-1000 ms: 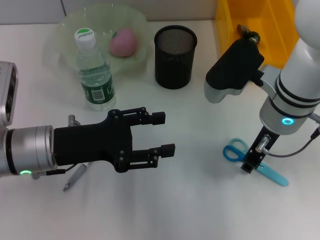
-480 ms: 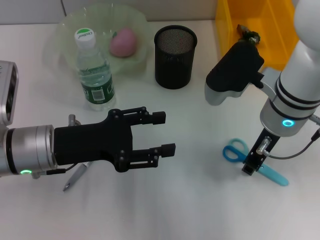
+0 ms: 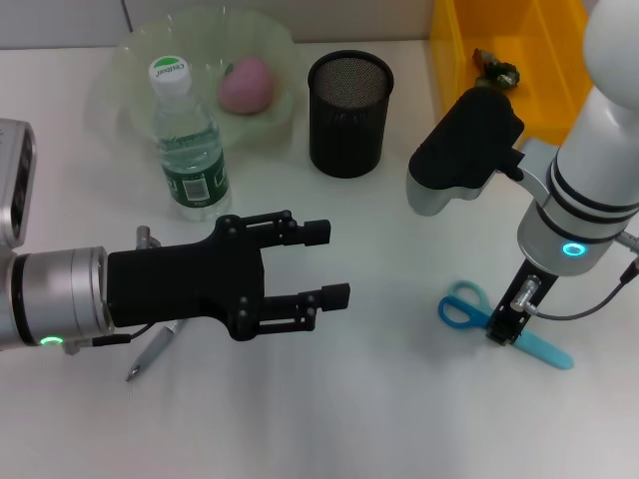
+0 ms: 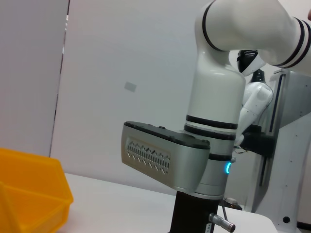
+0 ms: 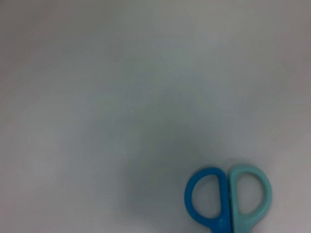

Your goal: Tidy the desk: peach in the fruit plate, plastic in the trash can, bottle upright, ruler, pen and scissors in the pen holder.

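The white table (image 3: 399, 419) carried everything, and at its far right corner sat a yellow bin (image 3: 539, 50) with a small dark scrap lying in it. Along the far edge stood the pale green fruit plate (image 3: 130, 60) with the pink peach (image 3: 246, 84) resting inside it. Just in front of the plate, the clear bottle (image 3: 188, 150) stood upright with its white cap on and a green label round its body. To the right of the plate stood the black mesh pen holder (image 3: 349, 113), upright and apart from the bottle.

The left tool (image 3: 329, 264) hung over the near left part of the table, pointing toward the middle, its two black fingers spread apart with nothing between them. Part of a grey pen (image 3: 150, 354) showed on the table beneath that arm.

The right arm came down near the right edge, and the right tool (image 3: 502, 327) stood over the scissors (image 3: 461, 306), at the spot where the handles met the blades; I could not tell whether it gripped them or not. The scissors lay flat, the blue loop toward the middle of the table and the light teal part stretching toward the near right. In the right wrist view the two handle loops, one blue and one teal, sat side by side on the bare table
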